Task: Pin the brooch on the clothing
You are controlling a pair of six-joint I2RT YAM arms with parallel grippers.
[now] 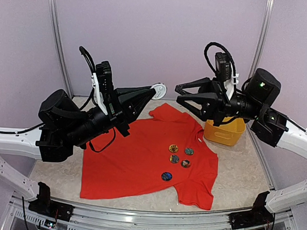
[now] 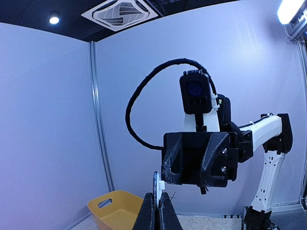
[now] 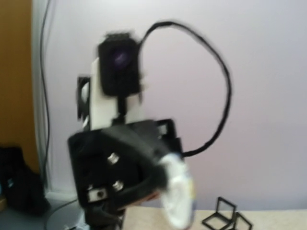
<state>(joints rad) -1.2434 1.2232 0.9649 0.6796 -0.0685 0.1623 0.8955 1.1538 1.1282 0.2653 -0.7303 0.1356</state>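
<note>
The red T-shirt (image 1: 141, 155) lies flat on the table with several round brooches (image 1: 174, 159) on its chest. My left gripper (image 1: 150, 92) is raised above the shirt's far edge, shut on a white round brooch (image 1: 158, 88). The left wrist view shows that brooch (image 2: 157, 188) edge-on between my left gripper's (image 2: 158, 215) closed fingers. My right gripper (image 1: 179, 94) is open and empty, held in the air facing the brooch at close range; it also shows in the left wrist view (image 2: 199, 163). The right wrist view is blurred and shows the brooch (image 3: 177, 196) in the left gripper (image 3: 144, 187).
A yellow plastic basket (image 1: 224, 131) stands on the table at the back right, beside the shirt's collar; it also shows in the left wrist view (image 2: 115, 206). Pale walls with metal posts close in the table. Small black wire frames (image 3: 225, 218) stand at the far side.
</note>
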